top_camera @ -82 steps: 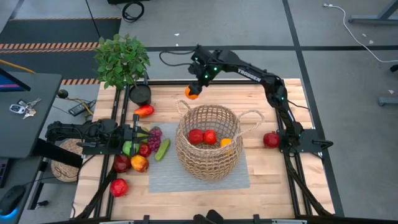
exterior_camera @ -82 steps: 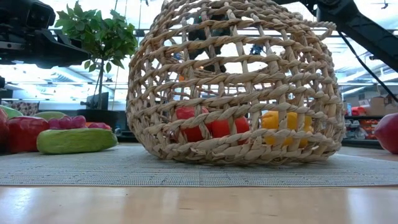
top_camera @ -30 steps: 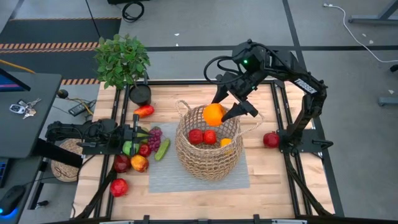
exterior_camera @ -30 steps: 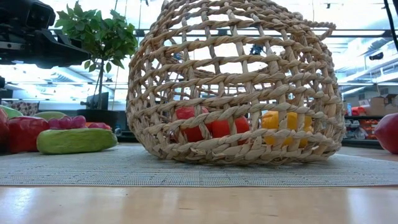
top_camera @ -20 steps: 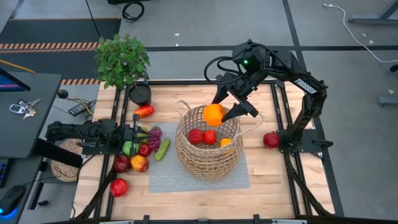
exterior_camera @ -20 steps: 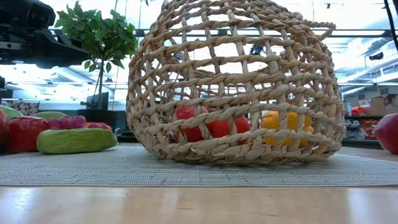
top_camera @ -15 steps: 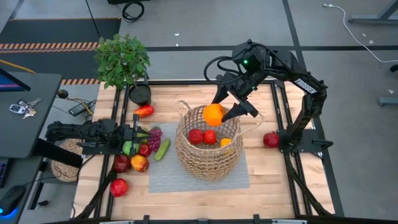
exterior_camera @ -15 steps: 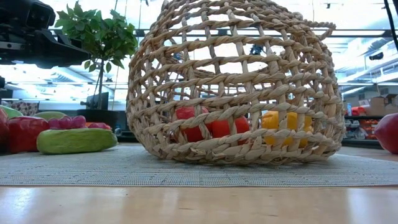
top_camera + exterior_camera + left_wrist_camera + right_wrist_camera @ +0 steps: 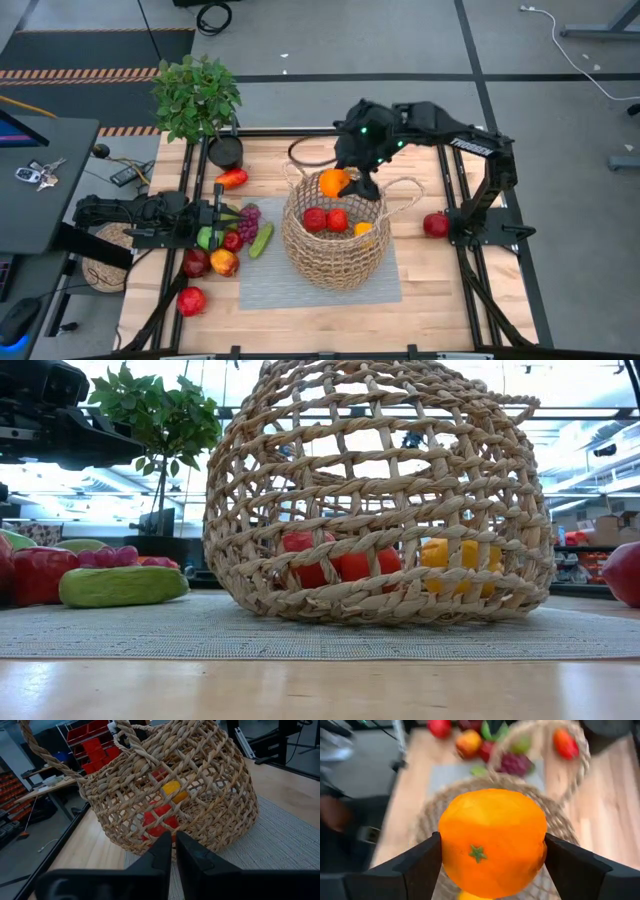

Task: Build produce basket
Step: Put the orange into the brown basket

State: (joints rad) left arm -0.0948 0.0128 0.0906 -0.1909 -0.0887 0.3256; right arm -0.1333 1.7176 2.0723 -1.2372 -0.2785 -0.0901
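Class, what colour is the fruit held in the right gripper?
Orange, with a green star-shaped stem mark; clearest in the right wrist view.

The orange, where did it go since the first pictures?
The right gripper carried the orange from the table's back edge to above the basket, jaws still clamped on it. The fruit inside, the pile at the left and the left gripper stayed put.

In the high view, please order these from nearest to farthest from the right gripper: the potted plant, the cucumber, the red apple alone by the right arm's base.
1. Red apple, right side of the right gripper.
2. Cucumber, left of the basket.
3. Potted plant, far left corner.
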